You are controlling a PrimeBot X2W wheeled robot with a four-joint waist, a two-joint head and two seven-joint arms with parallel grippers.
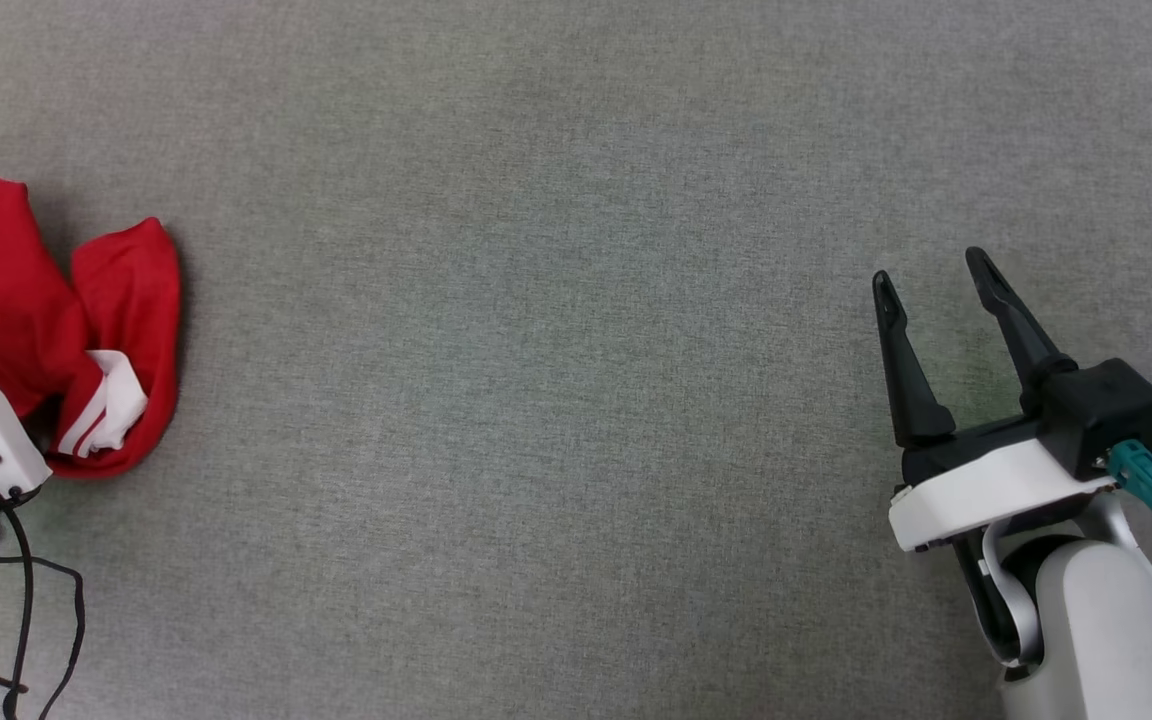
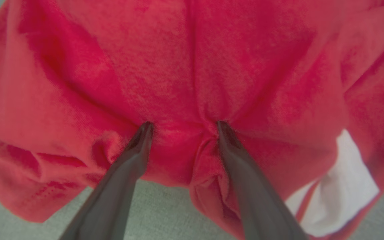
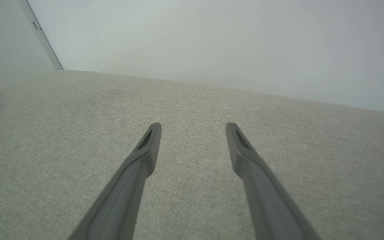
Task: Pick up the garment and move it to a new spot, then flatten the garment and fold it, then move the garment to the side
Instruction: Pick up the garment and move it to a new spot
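The garment [image 1: 6, 300] lies crumpled at the far left edge of the grey fabric surface [image 1: 576, 300], with one white striped sleeve panel [image 1: 111, 405] exposed. The left pincer [image 2: 182, 125] is fully spread, its fingertips [image 2: 145, 128] pressed into the red fabric without clamping it. The right pincer [image 1: 928, 270] is fully spread and holds nothing, well apart from the garment, above bare surface.

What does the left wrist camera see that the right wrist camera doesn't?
Left wrist: the garment up close, its white sleeve panel, and the left gripper, open, tips in the fabric. Right wrist: the right gripper, open over the bare grey surface, and a pale wall. Both: that grey surface, plus red cloth, a mere sliver at the right wrist view's edge.
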